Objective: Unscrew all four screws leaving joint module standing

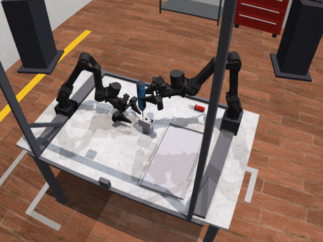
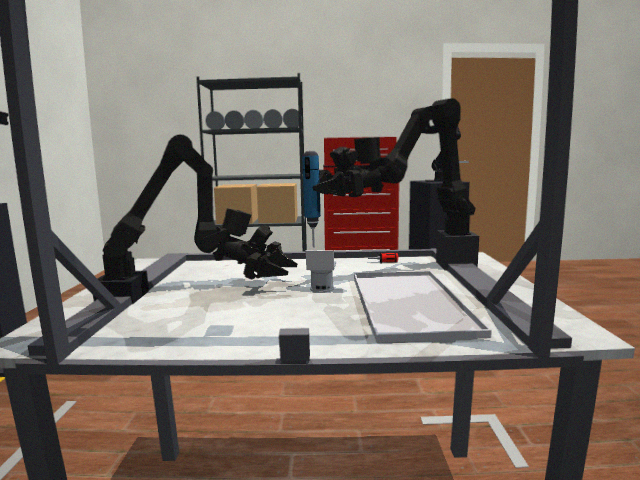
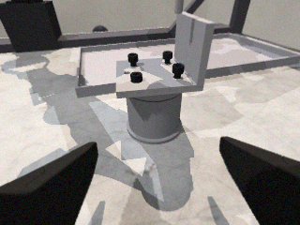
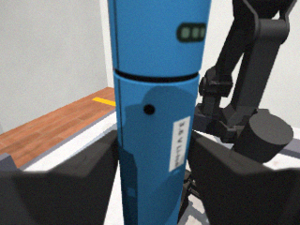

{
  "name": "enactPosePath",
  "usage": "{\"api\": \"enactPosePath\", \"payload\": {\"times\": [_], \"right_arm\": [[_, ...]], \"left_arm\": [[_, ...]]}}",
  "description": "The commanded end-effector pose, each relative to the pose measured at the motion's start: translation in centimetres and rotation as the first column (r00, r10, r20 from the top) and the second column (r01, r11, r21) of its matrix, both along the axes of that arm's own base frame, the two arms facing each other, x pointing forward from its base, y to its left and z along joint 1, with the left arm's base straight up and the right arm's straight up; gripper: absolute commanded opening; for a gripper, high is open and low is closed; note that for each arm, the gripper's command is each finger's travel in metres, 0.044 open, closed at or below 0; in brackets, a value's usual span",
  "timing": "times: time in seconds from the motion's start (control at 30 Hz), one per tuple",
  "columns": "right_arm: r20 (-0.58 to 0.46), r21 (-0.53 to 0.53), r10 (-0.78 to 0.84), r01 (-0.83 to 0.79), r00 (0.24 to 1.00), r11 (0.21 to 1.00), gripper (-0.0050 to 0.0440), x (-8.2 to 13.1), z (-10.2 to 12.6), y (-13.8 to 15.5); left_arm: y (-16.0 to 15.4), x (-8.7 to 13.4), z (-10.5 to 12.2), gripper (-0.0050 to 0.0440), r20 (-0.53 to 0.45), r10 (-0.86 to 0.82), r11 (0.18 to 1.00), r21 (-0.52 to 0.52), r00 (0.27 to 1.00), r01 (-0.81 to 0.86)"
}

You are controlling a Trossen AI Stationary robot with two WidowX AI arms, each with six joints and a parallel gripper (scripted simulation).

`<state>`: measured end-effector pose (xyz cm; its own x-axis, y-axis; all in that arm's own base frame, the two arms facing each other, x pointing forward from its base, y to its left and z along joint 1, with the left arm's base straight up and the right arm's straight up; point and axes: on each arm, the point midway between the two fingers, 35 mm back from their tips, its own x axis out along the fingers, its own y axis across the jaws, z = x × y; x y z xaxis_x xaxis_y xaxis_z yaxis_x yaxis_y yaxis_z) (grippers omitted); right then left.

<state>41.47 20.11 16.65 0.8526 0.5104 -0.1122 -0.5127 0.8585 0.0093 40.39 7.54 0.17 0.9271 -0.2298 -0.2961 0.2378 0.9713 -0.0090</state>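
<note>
The grey joint module (image 1: 148, 130) (image 2: 321, 281) (image 3: 155, 117) stands upright on the table. The bracket (image 1: 144, 124) (image 2: 320, 259) (image 3: 194, 52) sits on it, its wall upright. Several black screws (image 3: 136, 77) (image 3: 177, 70) stand in its flat plate, heads raised. My left gripper (image 1: 136, 118) (image 2: 291, 269) (image 3: 158, 145) is open and empty, low beside the module. My right gripper (image 1: 143, 95) (image 2: 316, 187) (image 4: 152, 136) is shut on the blue electric screwdriver (image 1: 141, 95) (image 2: 311, 201) (image 4: 152, 94), held upright with the bit down. The bit tip is near the bracket's top; whether it touches is unclear.
A grey tray (image 1: 161, 192) (image 2: 434, 336) (image 3: 96, 89) lies beside the module, toward the front right in the top and exterior views. A red screwdriver (image 1: 199, 108) (image 2: 388, 257) lies at the back right. Frame posts and a low rail border the table. The two forearms are apart, the left one low to the left of the module, the right one higher.
</note>
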Motion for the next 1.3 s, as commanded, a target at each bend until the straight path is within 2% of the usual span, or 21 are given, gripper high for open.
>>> {"api": "enactPosePath", "payload": {"times": [0.0, 0.07, 0.13, 0.4, 0.77, 0.9, 1.07, 1.2, 1.27], "right_arm": [[0.067, 0.033, 0.003, -0.005, 0.998, 0.999, 0.0160, 0.1, 3.0, 0.2], [0.067, 0.033, 0.003, -0.005, 0.998, 0.999, 0.0160, 0.1, 3.0, 0.2], [0.067, 0.033, 0.003, -0.005, 0.998, 0.999, 0.0160, 0.1, 3.0, 0.2], [0.067, 0.033, 0.003, -0.005, 0.998, 0.999, 0.0160, 0.1, 3.0, 0.2], [0.067, 0.033, 0.003, -0.005, 0.998, 0.999, 0.0160, 0.1, 3.0, 0.2], [0.067, 0.033, 0.003, -0.005, 0.998, 0.999, 0.0160, 0.1, 3.0, 0.2], [0.068, 0.034, 0.004, -0.006, 0.998, 0.999, 0.0160, 0.1, 2.8, -0.2], [0.062, 0.024, 0.013, -0.015, 0.998, 1.000, 0.0160, -0.3, 1.6, -1.4], [0.062, 0.024, 0.013, -0.015, 0.998, 1.000, 0.0160, -0.3, 1.6, -1.4]], "left_arm": [[-0.5, 2.4, 0.5, 0.0385, 0.039, 0.000, 1.000, 0.007, 0.999, 0.000], [-0.8, 3.6, 0.1, 0.0385, 0.038, 0.000, 1.000, 0.006, 0.999, 0.000], [-0.8, 3.6, 0.1, 0.0385, 0.038, 0.000, 1.000, 0.006, 0.999, 0.000], [-1.7, 7.8, -1.0, 0.0385, 0.041, 0.000, 1.000, 0.006, 0.999, 0.000], [-1.9, 8.8, -1.2, 0.0385, 0.043, 0.000, 1.000, 0.009, 0.999, 0.000], [-2.0, 8.6, -1.5, 0.0302, 0.035, -0.001, 1.000, 0.006, 0.999, 0.001], [-1.9, 8.7, -0.8, 0.0268, 0.051, -0.002, 1.000, 0.011, 0.999, 0.001], [-1.9, 8.7, -0.8, 0.0242, 0.051, -0.002, 1.000, 0.011, 0.999, 0.001], [-1.9, 8.7, -0.8, 0.0242, 0.051, -0.002, 1.000, 0.011, 0.999, 0.001]]}}
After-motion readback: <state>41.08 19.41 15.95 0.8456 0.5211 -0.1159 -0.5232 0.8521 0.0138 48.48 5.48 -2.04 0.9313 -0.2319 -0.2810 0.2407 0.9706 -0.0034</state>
